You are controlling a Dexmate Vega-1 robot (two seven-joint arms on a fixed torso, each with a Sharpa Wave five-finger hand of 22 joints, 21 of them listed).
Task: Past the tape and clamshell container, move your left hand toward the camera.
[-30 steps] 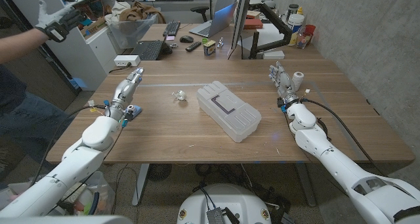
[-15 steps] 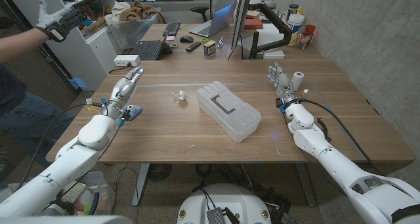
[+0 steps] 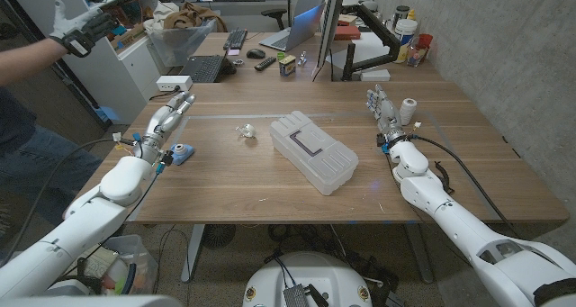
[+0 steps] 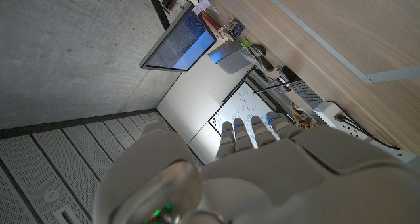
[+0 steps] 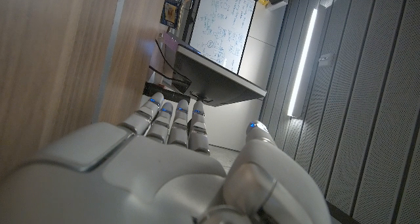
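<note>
Left hand (image 3: 167,120) near table's (image 3: 225,176) left edge, fingers straight, close together, holding nothing. Small blue camera (image 3: 181,153) just beside its wrist, table-middle side. Clamshell container (image 3: 313,151) mid-table; small clear item (image 3: 245,130) between, possibly the tape, too small to tell. Judged: reach not begun, contact with camera left. Right hand (image 3: 382,107) near right edge, fingers together, empty. Left wrist view adds monitor (image 4: 177,43), no camera.

My left hand (image 3: 168,120) reaches forward off a bent arm with fingers (image 4: 252,129) straight, close together and holding nothing, while my right hand (image 3: 384,110) stands on its edge, fingers (image 5: 172,122) extended side by side, equally empty.
</note>
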